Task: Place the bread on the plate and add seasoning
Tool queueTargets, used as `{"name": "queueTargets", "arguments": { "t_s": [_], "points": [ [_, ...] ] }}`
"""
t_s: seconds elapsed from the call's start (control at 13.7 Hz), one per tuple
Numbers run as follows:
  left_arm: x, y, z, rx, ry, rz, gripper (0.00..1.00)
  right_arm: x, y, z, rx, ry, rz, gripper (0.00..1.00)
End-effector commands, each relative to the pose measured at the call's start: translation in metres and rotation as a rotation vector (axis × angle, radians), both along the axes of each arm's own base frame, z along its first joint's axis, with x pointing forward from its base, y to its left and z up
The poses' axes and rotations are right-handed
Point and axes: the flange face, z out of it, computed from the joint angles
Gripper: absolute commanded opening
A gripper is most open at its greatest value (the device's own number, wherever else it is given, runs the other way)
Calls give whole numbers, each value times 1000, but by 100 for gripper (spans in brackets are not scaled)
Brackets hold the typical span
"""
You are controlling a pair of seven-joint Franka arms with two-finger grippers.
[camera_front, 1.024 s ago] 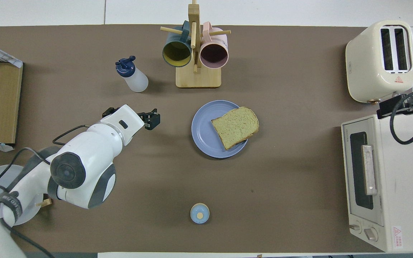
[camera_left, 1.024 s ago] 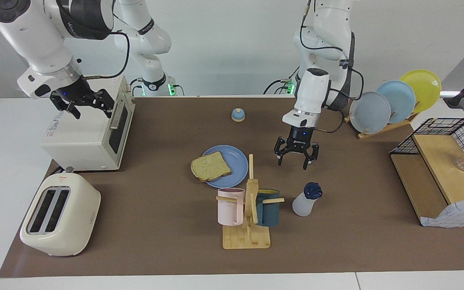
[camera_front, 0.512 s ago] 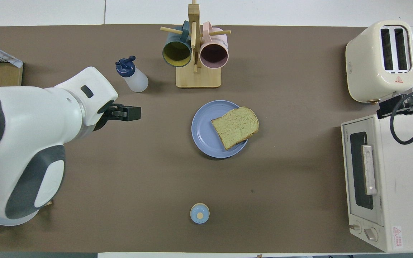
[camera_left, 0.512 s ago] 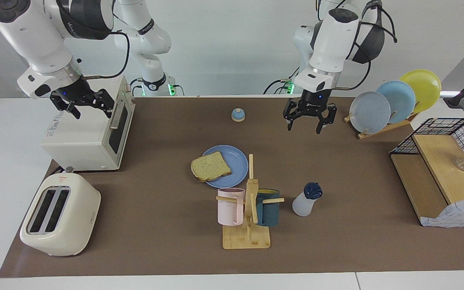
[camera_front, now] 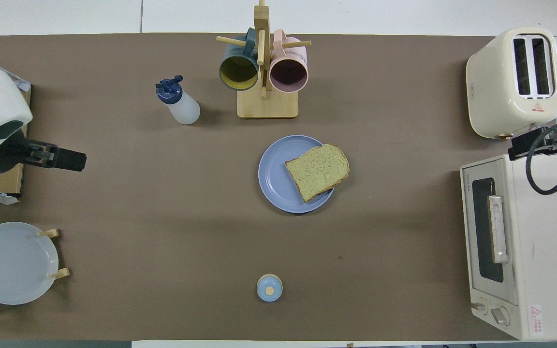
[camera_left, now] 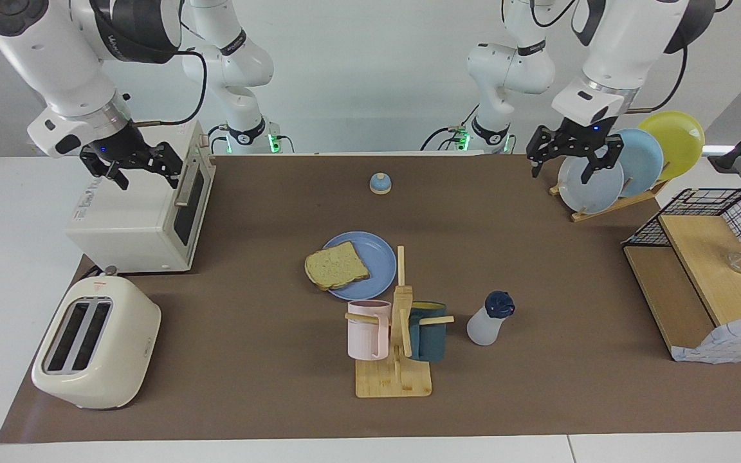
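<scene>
1. Bread [camera_left: 336,265] is seen lying on the blue plate [camera_left: 377,257], centre of the facing view; one corner overhangs the rim toward the right arm's end of the table.
2. Seasoning bottle [camera_left: 488,319] is stood upright on the mat, lower centre of frame, beside the mug rack [camera_left: 397,334], apart from the plate.
3. Left gripper [camera_left: 574,156] is held up in the air at upper right of frame, over the right side of the mat; fingers spread, nothing gripped.
4. Right gripper [camera_left: 132,168] is held at upper left, over the toaster oven [camera_left: 145,209]; fingers apart, nothing gripped.
5. Toaster [camera_left: 95,344] sits at lower left; small bell [camera_left: 380,183] at upper centre.
</scene>
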Motion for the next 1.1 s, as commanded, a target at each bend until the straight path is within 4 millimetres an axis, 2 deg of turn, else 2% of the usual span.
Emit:
{"name": "queueTargets", "arguments": {
  "t_s": [0.0,0.8,0.88,1.02],
  "points": [
    [-3,9,1,-2,27,-14,100,-4,-2,3,-1,7,20,100],
    [-2,4,8,0,-3,-20,100,-4,-2,3,-1,7,20,100],
    [-1,6,8,1,-5,-13,100,-4,-2,3,-1,7,20,100],
    [3,29,13,2,-27,38,100,-4,-2,3,-1,7,20,100]
  ]
}}
